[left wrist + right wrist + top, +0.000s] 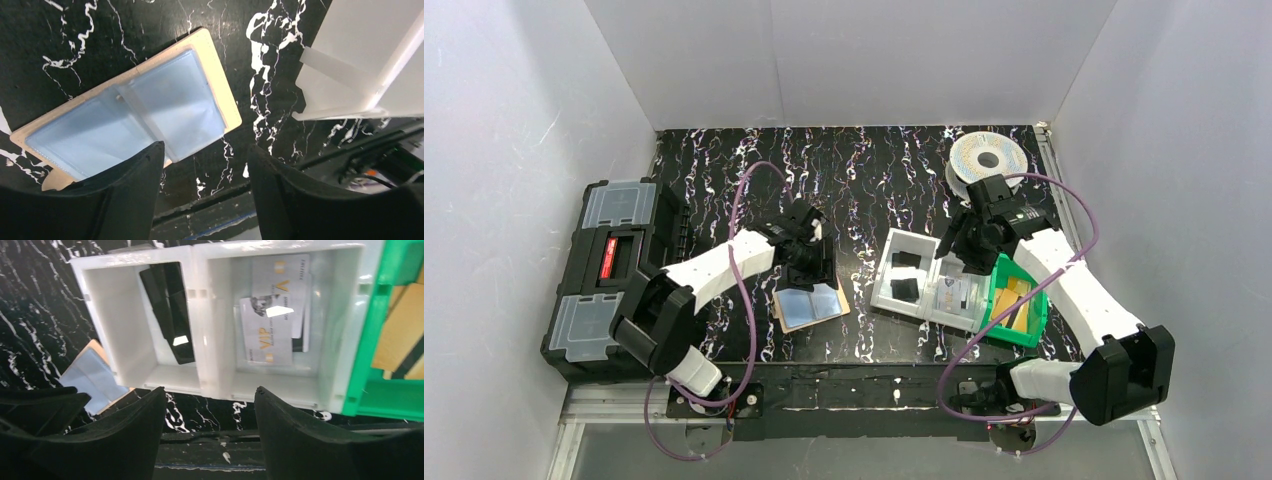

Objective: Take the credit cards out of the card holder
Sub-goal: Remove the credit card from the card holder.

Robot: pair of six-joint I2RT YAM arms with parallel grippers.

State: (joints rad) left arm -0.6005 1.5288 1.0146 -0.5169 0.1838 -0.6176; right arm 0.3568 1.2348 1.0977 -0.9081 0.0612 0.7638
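In the white tray [215, 382], a silvery card [267, 337] reads "VIP".

We record a black tabletop veined with white marbling [864, 170], enclosed on three sides by plain white walls [844, 60]. At its left edge stands a black plastic toolbox [614, 275] with two clear-lidded compartments and a red latch on top. Right of centre lies a white plastic two-compartment tray [200, 315]. Its left compartment holds flat black rectangular pieces [170, 305]. A green plastic bin [372, 340] sits against the tray's right side, with yellow-tan flat pieces [400, 330] inside. In the far right corner there is a round pale spool with a dark hub [989, 157].
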